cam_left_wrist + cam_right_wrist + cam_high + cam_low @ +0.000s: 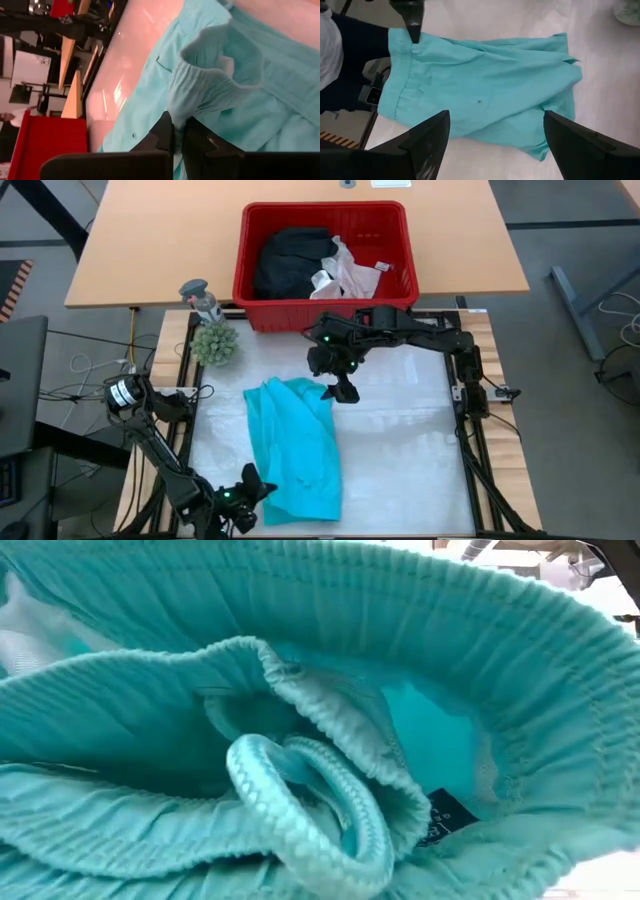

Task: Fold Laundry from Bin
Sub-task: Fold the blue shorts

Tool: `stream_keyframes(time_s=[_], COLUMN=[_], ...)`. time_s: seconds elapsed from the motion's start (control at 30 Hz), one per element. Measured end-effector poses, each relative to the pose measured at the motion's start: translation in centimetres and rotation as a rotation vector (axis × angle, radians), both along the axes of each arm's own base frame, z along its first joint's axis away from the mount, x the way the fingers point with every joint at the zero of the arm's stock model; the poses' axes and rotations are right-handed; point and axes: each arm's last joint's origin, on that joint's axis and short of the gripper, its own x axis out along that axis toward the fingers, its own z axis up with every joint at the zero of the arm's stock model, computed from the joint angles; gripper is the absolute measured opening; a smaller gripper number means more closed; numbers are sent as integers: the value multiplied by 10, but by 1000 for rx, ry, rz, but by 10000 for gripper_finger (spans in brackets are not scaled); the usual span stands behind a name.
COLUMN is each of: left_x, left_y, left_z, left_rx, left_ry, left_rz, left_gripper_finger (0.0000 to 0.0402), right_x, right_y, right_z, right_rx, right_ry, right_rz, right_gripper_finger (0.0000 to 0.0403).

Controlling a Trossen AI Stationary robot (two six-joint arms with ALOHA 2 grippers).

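I have the teal shorts [292, 448] folded in half lengthwise on the white surface [400, 450] in front of me, their elastic waistband at the near edge and the legs pointing toward the red bin [325, 305]. My left gripper [243, 502] is down at that near edge, its fingers [167, 135] pressed together and pinching a bunched fold of the waistband, which puckers up just beyond the tips in the left wrist view. My right gripper [342, 388] hangs above the far end of the shorts, just beside the leg hems, with its fingers [427, 142] spread wide and nothing between them. In the low view the ribbed waistband fills nearly everything, with a small dark label [447, 815] showing inside. The bin sits on the wooden surface [150, 250] beyond, holding a black garment [290, 260] and white cloth [345, 272]. A small green plant [214, 342] stands near the bin's left corner.
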Motion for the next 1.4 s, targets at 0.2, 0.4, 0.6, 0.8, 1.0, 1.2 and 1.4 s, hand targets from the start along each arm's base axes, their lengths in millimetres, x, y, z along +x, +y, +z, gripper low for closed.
stream_keyframes(time_s=[0.2,0.4,0.6,0.8,1.0,1.2,1.4], left_x=[9,18,23,24,15,7,-8], left_y=[-3,12,15,9,9,-5,12], left_z=[8,-14,-20,-11,21,42,50], left_rx=[-189,-431,-574,-644,-668,-666,-365], left_ry=[50,228,352,430,563,440,231], left_rz=[1,63,15,-28,91,-17,98], left_gripper_finger=[1,5,42,99,137,139,139], right_x=[0,1,2,0,3,8,19], right_y=[6,11,14,13,3,-15,-38], right_z=[0,0,1,-1,-10,-22,-50], right_rx=[-1,3,12,17,-43,-62,-84], right_ry=[-3,-4,-20,12,37,36,31], right_rz=[20,27,25,16,4,-28,-42], right_gripper_finger=[340,340,340,340,340,340,340])
